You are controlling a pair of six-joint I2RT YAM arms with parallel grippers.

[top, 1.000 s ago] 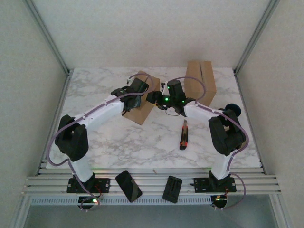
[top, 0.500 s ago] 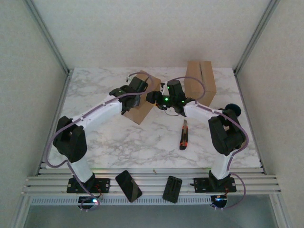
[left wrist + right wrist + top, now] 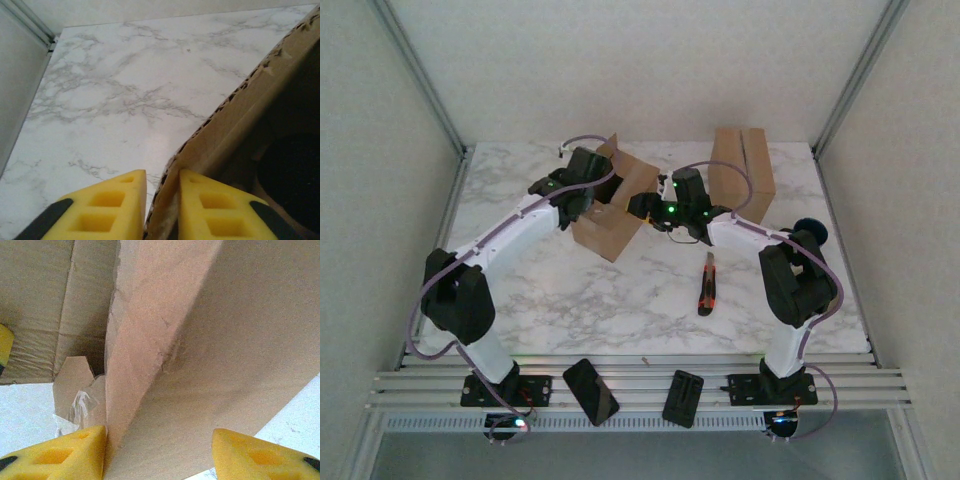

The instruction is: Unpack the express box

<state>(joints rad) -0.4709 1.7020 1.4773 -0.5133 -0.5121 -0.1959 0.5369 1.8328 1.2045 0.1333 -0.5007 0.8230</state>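
The express box (image 3: 617, 212), brown cardboard, stands at the table's middle with its top flaps open. My left gripper (image 3: 580, 196) is at its left side. In the left wrist view that gripper (image 3: 163, 202) is shut on the torn edge of a box flap (image 3: 235, 115), one yellow finger on each side. Something dark (image 3: 292, 175) lies inside the box. My right gripper (image 3: 646, 207) is at the box's right side. In the right wrist view it (image 3: 159, 456) stands open astride a cardboard corner (image 3: 150, 340), the left finger (image 3: 60, 457) touching it.
A second closed cardboard box (image 3: 741, 170) stands at the back right. A red and black box cutter (image 3: 706, 283) lies right of centre. A dark round object (image 3: 811, 230) sits near the right edge. Two black items (image 3: 590, 390) (image 3: 682, 397) rest on the front rail.
My left gripper has closed on the box flap and moved left and back, pulling the flap outward. The right arm has hardly moved.
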